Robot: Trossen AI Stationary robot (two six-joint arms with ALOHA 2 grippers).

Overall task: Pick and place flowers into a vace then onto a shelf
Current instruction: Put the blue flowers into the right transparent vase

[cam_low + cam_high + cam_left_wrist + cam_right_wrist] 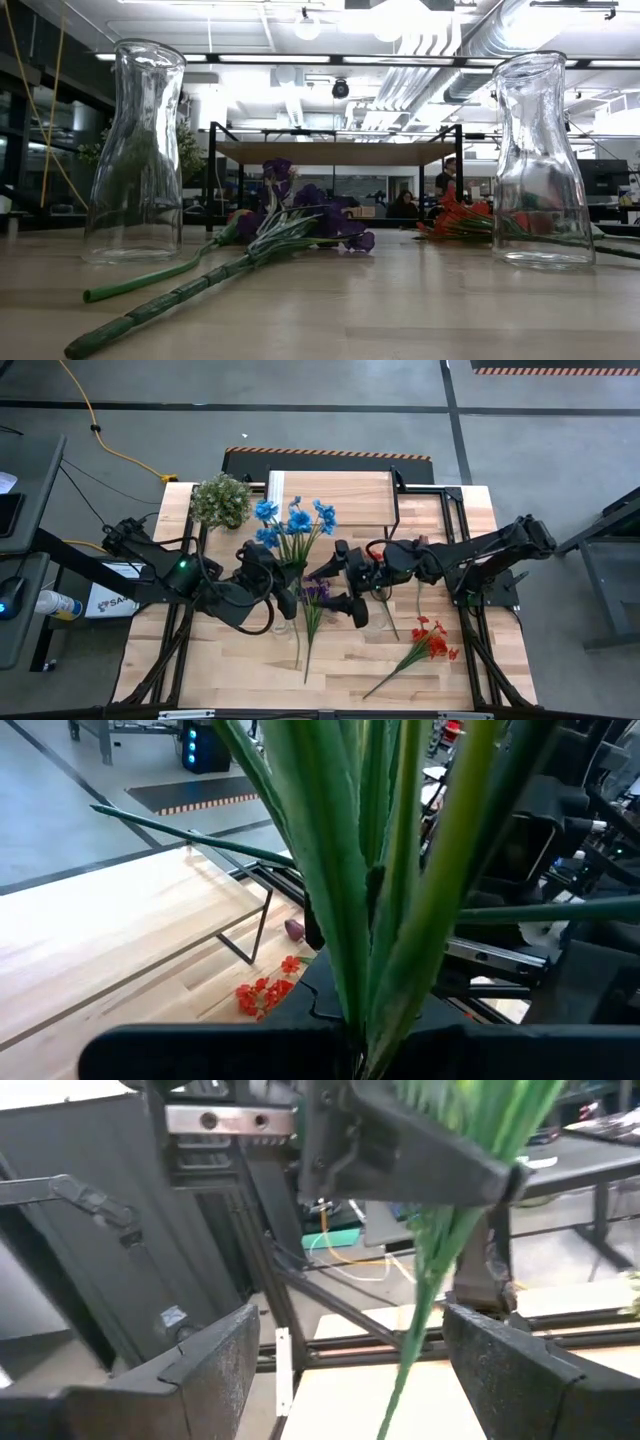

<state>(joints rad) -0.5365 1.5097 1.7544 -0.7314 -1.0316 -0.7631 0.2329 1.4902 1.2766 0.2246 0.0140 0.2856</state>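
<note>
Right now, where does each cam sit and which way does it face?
High: overhead, straight down on the table; both arms show.
Low: table height, level past two glass vases to the shelf; no arm shows.
Left wrist: on the left gripper, shut on the blue flowers.
Right wrist: between the open right gripper fingers.
Shared: wrist views both see those stems.

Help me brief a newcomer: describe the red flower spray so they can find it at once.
Start at the wooden table and go to its front right part, just in front of the right arm. The red flower spray lies flat there, its green stem slanting toward the front edge. It has small bright red blooms; the neighbouring purple flowers and blue flowers sit nearer the middle.
</note>
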